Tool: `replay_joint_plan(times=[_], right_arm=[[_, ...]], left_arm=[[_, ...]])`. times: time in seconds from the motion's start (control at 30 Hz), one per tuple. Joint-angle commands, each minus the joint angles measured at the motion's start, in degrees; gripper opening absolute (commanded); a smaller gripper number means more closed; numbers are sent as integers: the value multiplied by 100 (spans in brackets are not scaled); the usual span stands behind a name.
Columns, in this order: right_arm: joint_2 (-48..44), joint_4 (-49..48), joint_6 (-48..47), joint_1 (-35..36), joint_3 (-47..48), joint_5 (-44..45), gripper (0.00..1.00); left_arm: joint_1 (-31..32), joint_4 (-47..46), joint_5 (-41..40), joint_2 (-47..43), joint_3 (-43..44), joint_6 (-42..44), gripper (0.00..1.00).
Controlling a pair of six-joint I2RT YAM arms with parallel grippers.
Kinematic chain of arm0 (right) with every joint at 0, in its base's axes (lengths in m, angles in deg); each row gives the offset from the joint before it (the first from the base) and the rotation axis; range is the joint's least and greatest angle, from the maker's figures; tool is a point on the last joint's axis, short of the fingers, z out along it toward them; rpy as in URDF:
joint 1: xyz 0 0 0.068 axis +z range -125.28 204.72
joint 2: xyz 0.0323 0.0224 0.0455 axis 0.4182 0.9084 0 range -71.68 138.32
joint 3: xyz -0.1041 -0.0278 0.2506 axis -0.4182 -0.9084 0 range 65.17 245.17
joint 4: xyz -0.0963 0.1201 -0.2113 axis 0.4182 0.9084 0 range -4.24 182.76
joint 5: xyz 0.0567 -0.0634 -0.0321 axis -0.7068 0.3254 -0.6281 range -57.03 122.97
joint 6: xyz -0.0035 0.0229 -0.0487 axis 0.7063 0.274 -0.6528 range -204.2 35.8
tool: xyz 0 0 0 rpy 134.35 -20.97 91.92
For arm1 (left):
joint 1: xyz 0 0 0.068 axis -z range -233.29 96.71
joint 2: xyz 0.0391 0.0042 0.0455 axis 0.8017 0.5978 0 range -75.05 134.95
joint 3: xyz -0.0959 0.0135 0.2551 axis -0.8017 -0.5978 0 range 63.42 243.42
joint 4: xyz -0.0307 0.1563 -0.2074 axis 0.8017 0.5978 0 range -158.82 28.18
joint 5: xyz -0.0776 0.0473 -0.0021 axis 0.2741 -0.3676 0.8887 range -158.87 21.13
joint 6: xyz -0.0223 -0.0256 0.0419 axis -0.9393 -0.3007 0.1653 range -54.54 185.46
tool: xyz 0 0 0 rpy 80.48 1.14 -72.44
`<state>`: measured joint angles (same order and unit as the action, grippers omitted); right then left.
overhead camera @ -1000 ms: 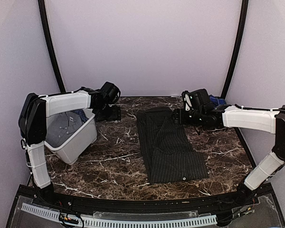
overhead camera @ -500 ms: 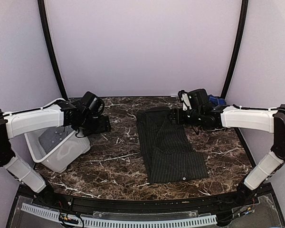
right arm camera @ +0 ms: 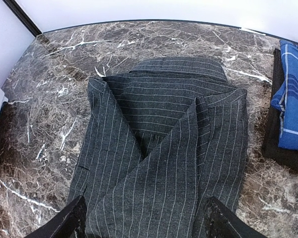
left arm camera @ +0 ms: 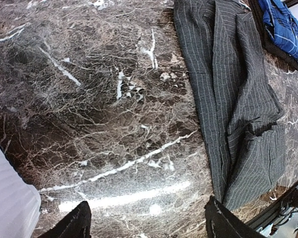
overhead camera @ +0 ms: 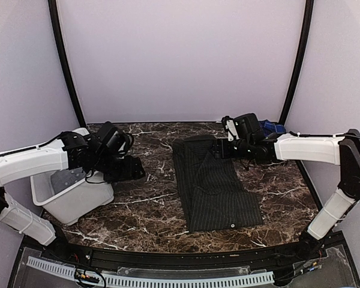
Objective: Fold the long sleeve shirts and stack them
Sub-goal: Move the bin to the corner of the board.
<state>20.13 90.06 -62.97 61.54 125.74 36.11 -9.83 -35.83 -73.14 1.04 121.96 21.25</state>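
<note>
The pinstriped shirt lies centrally, its sides folded in to a long strip, seemingly ready for a crosswise fold. The right fingers hang wide apart and empty over its far collar end. The left fingers, equally spread and empty, hover over bare surface beside the bin. Both wrist views show the plaid shirt clearly (overhead, a blue scrap), far right.

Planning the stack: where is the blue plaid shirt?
Top view: the blue plaid shirt lies at the table's far right corner, behind the right arm, right of the black striped shirt.
</note>
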Motion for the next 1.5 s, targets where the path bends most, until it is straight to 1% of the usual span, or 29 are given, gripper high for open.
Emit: replay_joint_plan(times=[0.0, 0.17, 0.27, 0.33, 0.4, 0.43, 0.47, 0.5, 0.53, 0.57, 0.67, 0.77, 0.97, 1.03, 1.07, 1.1, 1.13, 1.2, 1.27, 1.33, 1.43, 1.47], right_arm=[[23, -67, -99, 53, 143, 6, 78], [21, 35, -171, 53, 119, 7, 78], [37, 81, -205, 54, 114, -26, 79], [55, 97, -215, 54, 121, -52, 79], [78, 98, -215, 49, 126, -88, 79], [81, 99, -216, 53, 135, -102, 79], [89, 95, -216, 53, 138, -121, 79], [98, 95, -218, 54, 139, -134, 79], [108, 105, -230, 54, 154, -140, 79], [117, 114, -240, 54, 168, -146, 79], [125, 154, -260, 54, 176, -127, 80], [127, 172, -260, 53, 175, -112, 80], [76, 250, -268, 54, 165, -70, 80], [51, 277, -277, 52, 157, -45, 80], [41, 277, -278, 53, 156, -43, 80], [32, 277, -272, 54, 152, -49, 80], [30, 286, -270, 54, 157, -62, 80], [34, 306, -269, 54, 171, -100, 80], [17, 311, -260, 54, 162, -144, 80], [-11, 327, -260, 54, 153, -154, 80], [-53, 348, -277, 54, 139, -200, 80], [-57, 359, -285, 54, 153, -219, 80]], left_arm=[[54, 412, -512, -19, 576, 24, 77], [100, 437, -463, 94, 517, 16, 78], [82, 765, -663, 110, 350, -357, 80], [53, 745, -610, 29, 150, -576, 81], [5, 363, -225, -245, -197, -645, 82], [-4, 202, 119, -311, -432, -649, 82], [-4, -176, 357, -412, -555, -619, 82], [-9, -486, 810, -443, -719, -551, 82], [5, -614, 1032, -476, -778, -513, 82], [5, -903, 1453, -483, -887, -407, 82], [98, -1102, 1828, -490, -784, -191, 81], [122, -994, 1799, -436, -476, 81, 81], [122, -759, 1303, -199, 230, 222, 81], [122, -532, 828, -118, 478, 114, 80], [120, -382, 196, -80, 717, -7, 80], [104, 14, -159, 6, 859, -83, 80], [76, 225, -820, 61, 1192, -190, 80], [-154, 947, -1457, 237, 1675, -280, 79], [-471, 1179, -1789, 354, 2025, -261, 79], [-812, 1181, -2003, 381, 2176, -168, 78], [-1497, 1080, -2142, 453, 2208, 9, 74], [-1607, 1006, -2189, 491, 2211, 147, 74]])
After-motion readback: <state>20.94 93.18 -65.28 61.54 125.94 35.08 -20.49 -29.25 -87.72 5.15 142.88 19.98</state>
